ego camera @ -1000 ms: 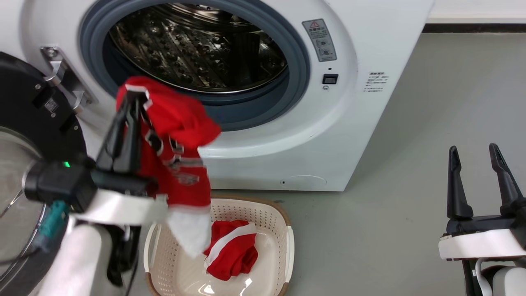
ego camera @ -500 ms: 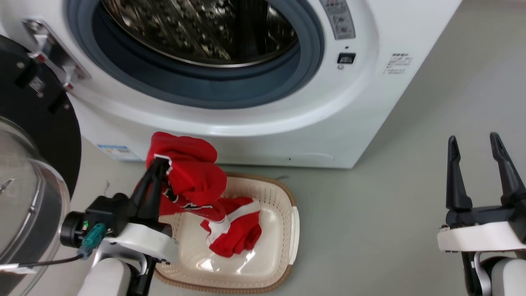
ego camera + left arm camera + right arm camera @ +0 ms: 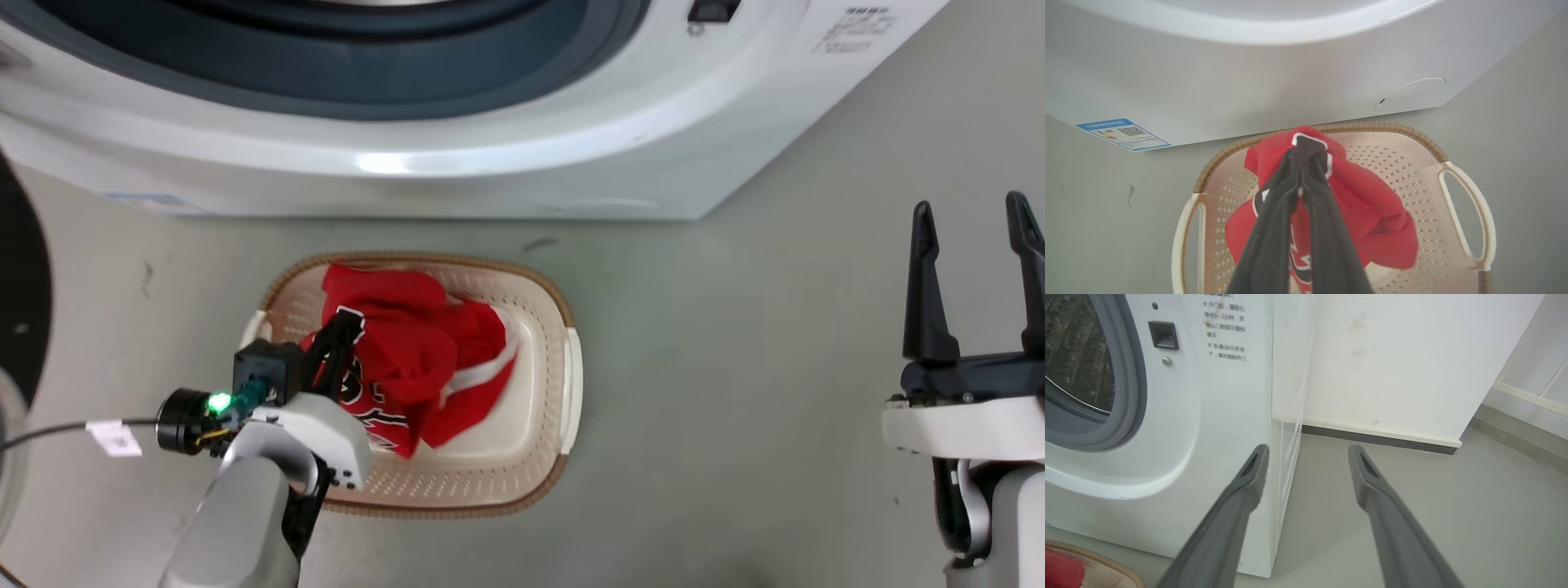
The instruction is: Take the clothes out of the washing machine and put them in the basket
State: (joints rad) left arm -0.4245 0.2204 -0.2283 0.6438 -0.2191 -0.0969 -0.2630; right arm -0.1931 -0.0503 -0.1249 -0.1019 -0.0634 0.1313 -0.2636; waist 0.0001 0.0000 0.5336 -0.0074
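Cream perforated plastic basket (image 3: 569, 384) on grey floor (image 3: 735, 367), left tool (image 3: 349, 320) closed on red lettered jersey (image 3: 408, 359) inside it (over red white-striped garment (image 3: 469, 404)), right tool (image 3: 970, 211) spread open.

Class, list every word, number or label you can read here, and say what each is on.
"开门前,请耐心等待1~2分钟,并确认门锁指示图标熄灭": notice printed on the washing machine front, right of the door ring.
"机器运行状态下,请勿强制开门": next lines of the same notice.
Blue sticker low on the machine: too small to read.
Jersey lettering: folded over, not readable.
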